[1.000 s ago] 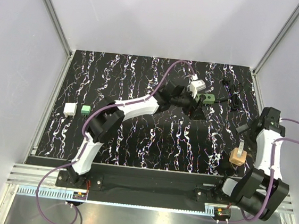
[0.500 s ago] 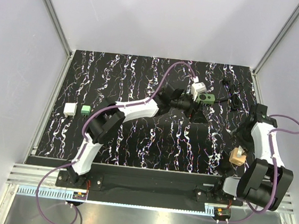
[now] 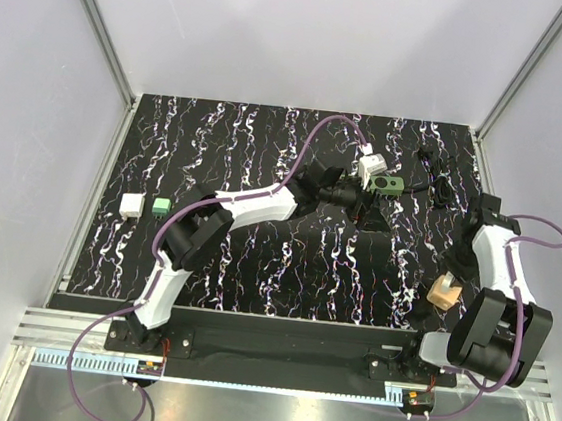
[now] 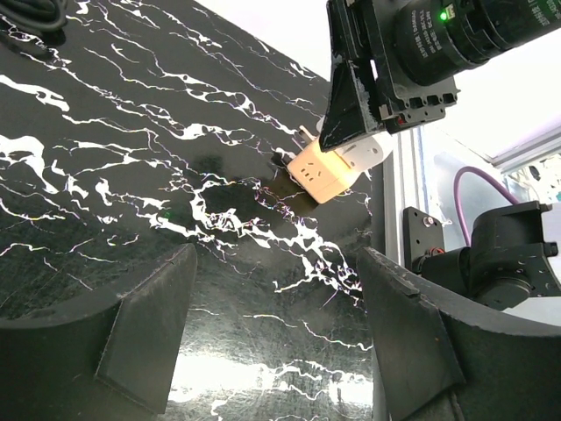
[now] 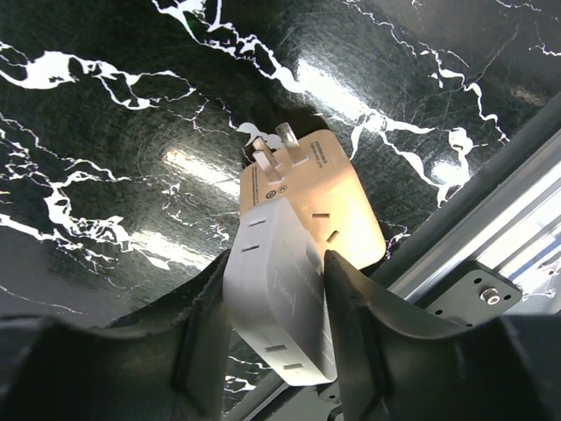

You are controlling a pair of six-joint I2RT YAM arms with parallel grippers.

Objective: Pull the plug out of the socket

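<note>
White walls close in a black, white-veined marble table (image 3: 256,258). Toward the far right of it lies the green socket (image 3: 392,185), with its left end hidden behind the left arm. A black cord (image 3: 441,184) lies coiled just right of the socket.

The left arm reaches across the table, and the left gripper (image 4: 276,263) hangs just on the near side of the socket. Its jaws stand wide apart with only bare marble between them. Its wrist camera looks toward the right arm and does not show the socket.

The right gripper (image 5: 276,272) is at the near right of the table, well apart from the socket. Its two fingers (image 5: 206,324) press against opposite sides of a white adapter (image 5: 280,307), so it is grasping that block. A tan cube adapter (image 5: 329,202) is joined to the white one, and its metal prongs (image 5: 279,142) point toward the marble. From the left wrist view, the cube sits on or just above the table at its right edge.

Near the left edge, a small white block (image 3: 133,204) and a small green block (image 3: 161,205) lie side by side.
</note>
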